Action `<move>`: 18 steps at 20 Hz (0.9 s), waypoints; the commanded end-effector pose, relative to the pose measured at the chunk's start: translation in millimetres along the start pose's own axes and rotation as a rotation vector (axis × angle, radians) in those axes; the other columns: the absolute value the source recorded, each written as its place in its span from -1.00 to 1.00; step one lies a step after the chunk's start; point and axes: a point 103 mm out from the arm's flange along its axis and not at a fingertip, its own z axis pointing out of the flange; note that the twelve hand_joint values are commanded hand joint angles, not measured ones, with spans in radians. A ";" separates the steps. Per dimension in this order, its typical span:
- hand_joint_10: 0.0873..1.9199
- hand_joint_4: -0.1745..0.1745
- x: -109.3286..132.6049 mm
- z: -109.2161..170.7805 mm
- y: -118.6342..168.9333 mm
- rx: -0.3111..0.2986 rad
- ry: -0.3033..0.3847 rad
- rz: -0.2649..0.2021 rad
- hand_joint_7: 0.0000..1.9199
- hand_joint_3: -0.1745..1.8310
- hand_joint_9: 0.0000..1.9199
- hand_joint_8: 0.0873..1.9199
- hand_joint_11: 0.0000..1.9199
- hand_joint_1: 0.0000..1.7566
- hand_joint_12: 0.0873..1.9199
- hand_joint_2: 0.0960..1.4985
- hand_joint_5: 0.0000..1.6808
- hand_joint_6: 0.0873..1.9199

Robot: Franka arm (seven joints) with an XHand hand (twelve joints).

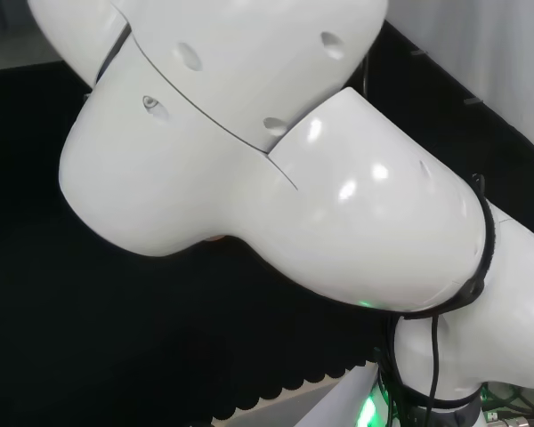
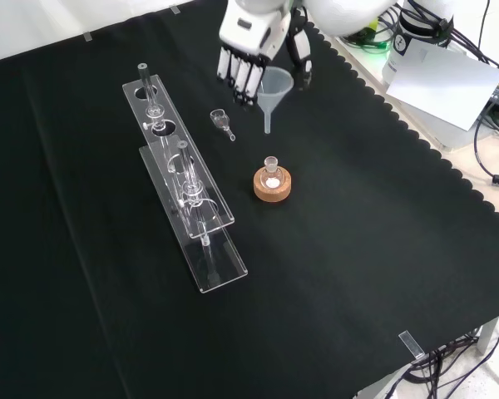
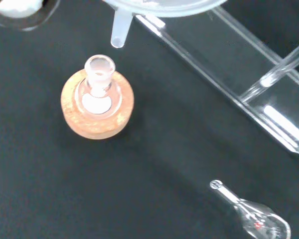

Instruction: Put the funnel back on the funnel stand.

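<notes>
So in the front view the hand (image 2: 251, 41) comes in from the top, with the funnel (image 2: 274, 87) hanging right below and beside it, up off the tabletop (image 2: 358, 249). White fingers (image 2: 237, 79) hang down on the funnel's left, and a dark thumb or finger sits at the rim on its right, so it looks pinched at the wide mouth between them. The funnel is upright: wide cone up top, narrow stem pointing straight down, long axis vertical. The stem tip hangs a bit above and behind a small flask (image 2: 271, 169) sitting in a cork ring (image 2: 272, 185). In the wrist view the funnel stem (image 3: 119, 31) points down near the flask neck (image 3: 99, 67) but off to one side, not lined up over it. The clear funnel stand (image 2: 183, 187) sits to the left in the front view, well apart from the funnel. A small glass piece (image 2: 223, 123) lies on the cloth between the stand and the funnel.
</notes>
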 end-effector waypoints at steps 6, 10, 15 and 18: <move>-0.78 0.06 -48.8 -30.5 -37.5 -0.007 0.023 0.123 -0.27 -0.26 0.18 -0.47 -0.18 -0.08 0.18 -0.22 -0.23 -0.34; -0.78 0.06 -80.3 -27.8 -40.3 0.015 0.046 0.182 -0.27 -0.26 0.18 -0.46 -0.19 -0.08 0.19 -0.23 -0.23 -0.34; -0.78 0.06 -112.5 -19.2 -37.6 0.029 0.066 0.248 -0.27 -0.25 0.18 -0.46 -0.19 -0.08 0.19 -0.23 -0.23 -0.33; -0.77 0.06 -133.3 -15.6 -35.0 0.024 0.079 0.291 -0.27 -0.25 0.18 -0.46 -0.19 -0.08 0.19 -0.23 -0.23 -0.33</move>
